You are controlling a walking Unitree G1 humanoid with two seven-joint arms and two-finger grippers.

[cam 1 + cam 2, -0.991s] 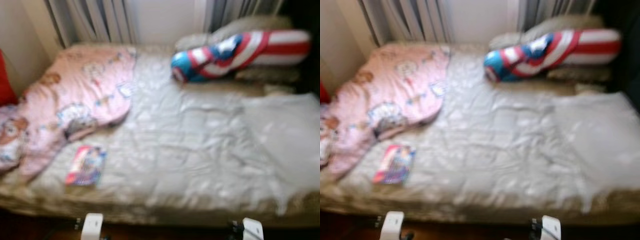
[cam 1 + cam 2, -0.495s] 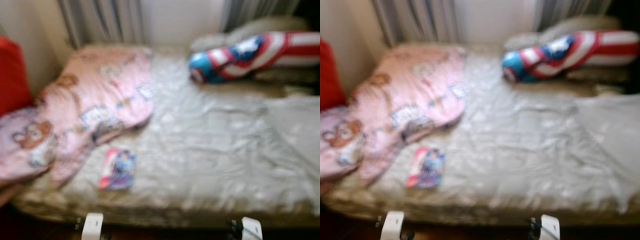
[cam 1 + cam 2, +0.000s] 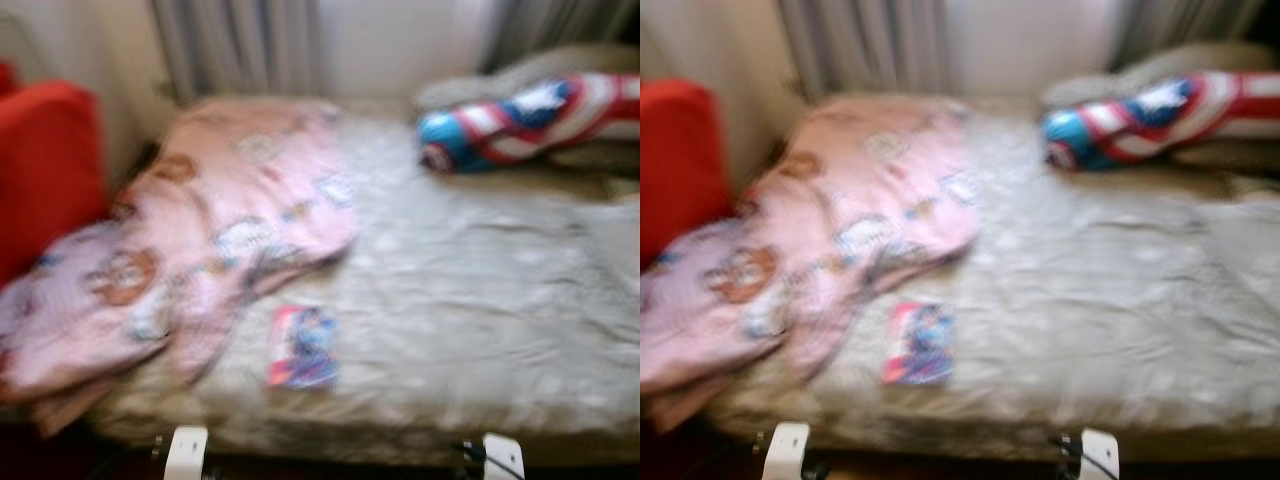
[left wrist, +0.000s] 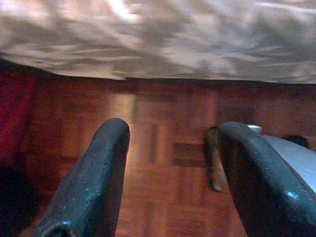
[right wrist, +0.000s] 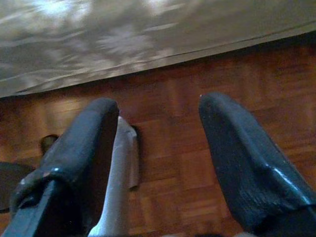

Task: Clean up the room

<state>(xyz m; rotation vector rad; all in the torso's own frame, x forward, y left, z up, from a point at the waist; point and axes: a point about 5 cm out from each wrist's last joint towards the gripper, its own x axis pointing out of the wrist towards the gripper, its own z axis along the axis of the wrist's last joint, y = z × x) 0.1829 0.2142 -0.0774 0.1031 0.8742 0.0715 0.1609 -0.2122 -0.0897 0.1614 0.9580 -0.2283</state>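
Cleanup looks barely started: the book (image 3: 303, 347), I think (blurry), sits lower center on the bed (image 3: 480, 300), pink blanket (image 3: 210, 230) rumpled at left. Left gripper (image 4: 170, 168) and right gripper (image 5: 158, 158) hang spread apart, empty.

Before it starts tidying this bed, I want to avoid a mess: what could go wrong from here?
1. The views are blurred, so aiming at the small book near the bed's front edge may miss or nudge it off.
2. The pink blanket already droops over the bed's left side; tugging it could drag it onto the wooden floor.
3. Both end effectors, left and right, hang open well above the floor.
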